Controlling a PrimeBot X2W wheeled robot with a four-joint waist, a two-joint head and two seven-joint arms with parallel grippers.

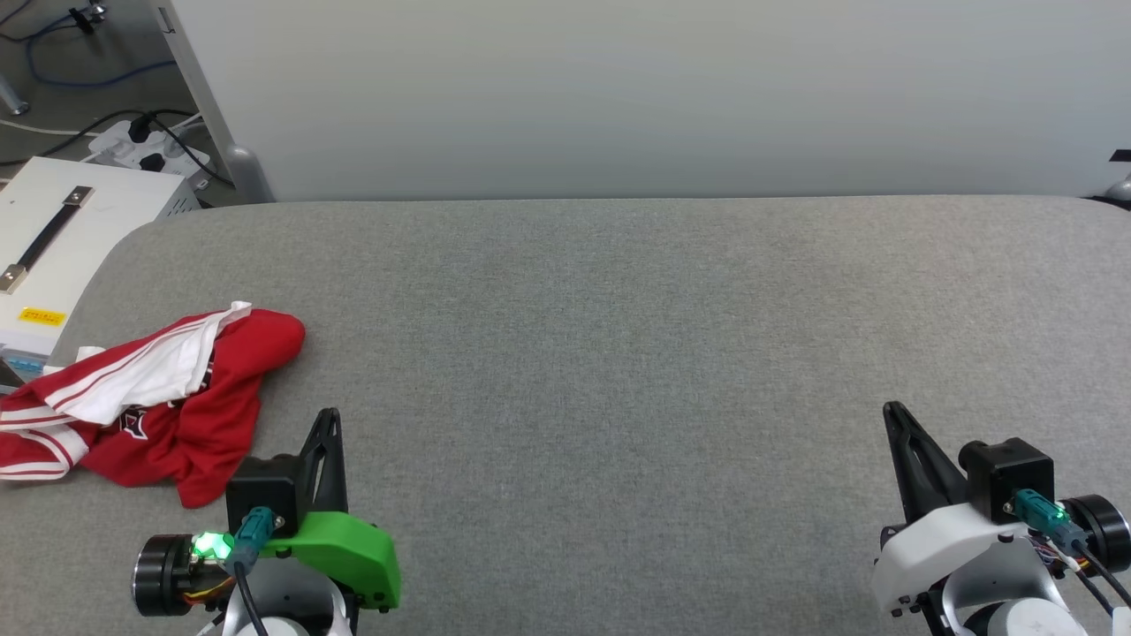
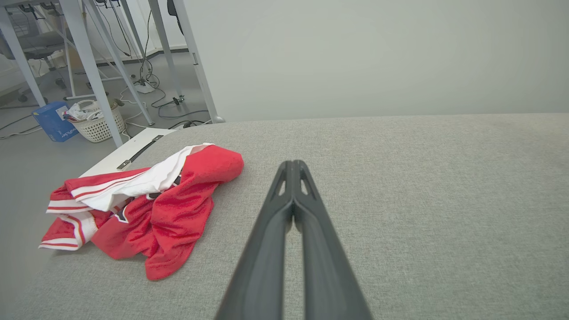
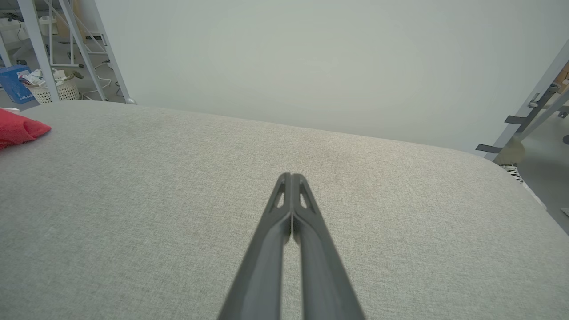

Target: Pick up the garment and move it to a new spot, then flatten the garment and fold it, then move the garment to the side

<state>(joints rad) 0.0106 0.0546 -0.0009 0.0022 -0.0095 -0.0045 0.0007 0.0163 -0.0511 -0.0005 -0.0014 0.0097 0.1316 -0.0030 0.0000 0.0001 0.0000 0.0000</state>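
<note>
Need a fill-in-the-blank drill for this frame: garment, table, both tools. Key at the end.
1. The garment lies crumpled near the table's ____ end, by the robot's own sides.
2. The garment's body is ____, its sleeves white.
3. The left tool and the right tool are both ____, holding nothing.
4. The tool nearer the garment is the ____ one.
Missing words: left; red; shut; left.

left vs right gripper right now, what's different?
Cover: the left gripper has a green wrist cover; the right gripper has a white wrist cover.
Position: the left gripper sits close beside the crumpled garment; the right gripper is far across the grey surface from it.
Shared: both are shut, hold nothing, and point their fingers away from the robot.
</note>
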